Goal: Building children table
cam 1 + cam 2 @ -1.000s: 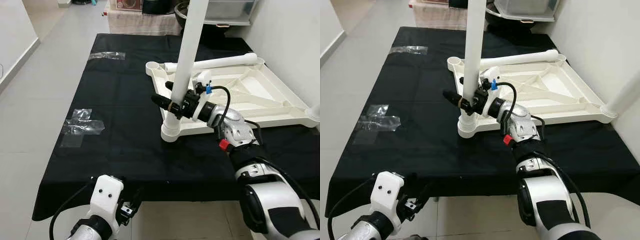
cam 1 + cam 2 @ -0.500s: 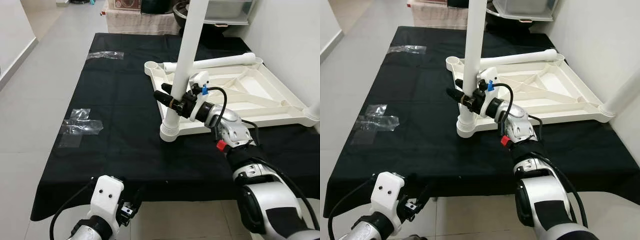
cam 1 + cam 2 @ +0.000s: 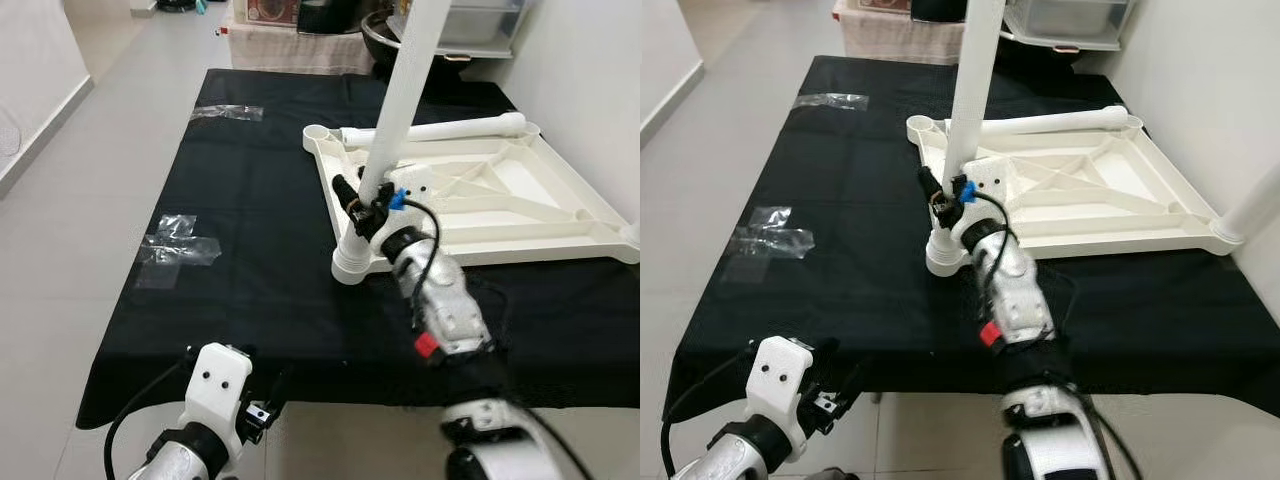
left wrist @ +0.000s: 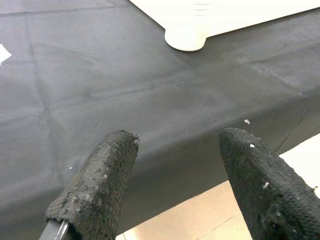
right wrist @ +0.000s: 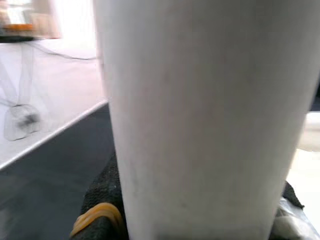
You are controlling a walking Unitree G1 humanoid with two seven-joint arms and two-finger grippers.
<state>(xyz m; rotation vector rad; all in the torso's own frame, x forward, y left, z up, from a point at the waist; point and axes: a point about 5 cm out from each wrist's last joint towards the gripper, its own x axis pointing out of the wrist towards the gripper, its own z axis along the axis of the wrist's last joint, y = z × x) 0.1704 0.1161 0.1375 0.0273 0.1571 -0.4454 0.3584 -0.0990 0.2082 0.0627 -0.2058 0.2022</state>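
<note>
The white children's tabletop (image 3: pixel 560 230) lies upside down on a black cloth (image 3: pixel 250 290). One white leg (image 3: pixel 400 110) stands upright in its near left corner socket (image 4: pixel 187 35), leaning slightly. My right gripper (image 3: pixel 358 197) is shut on this leg low down. The right wrist view shows the leg (image 5: pixel 200 115) close up between the black fingers (image 5: pixel 100 210). A second leg (image 3: pixel 450 128) lies along the tabletop's far rim. A third leg (image 3: pixel 1250 200) rises at the near right corner. My left gripper (image 4: pixel 177 137) hangs open over the cloth's front edge, holding nothing.
Two patches of clear tape (image 3: pixel 180 240) (image 3: pixel 225 112) stick to the cloth's left side. Boxes and a covered shelf (image 3: pixel 300 40) stand beyond the far end. A white wall (image 3: pixel 1230 70) runs along the right. Grey floor (image 3: pixel 90 150) lies to the left.
The whole picture has shifted, so the camera moved. My right gripper stays shut on the upright leg, with its forearm now reaching from the front rather than the right. The left arm looks unchanged.
</note>
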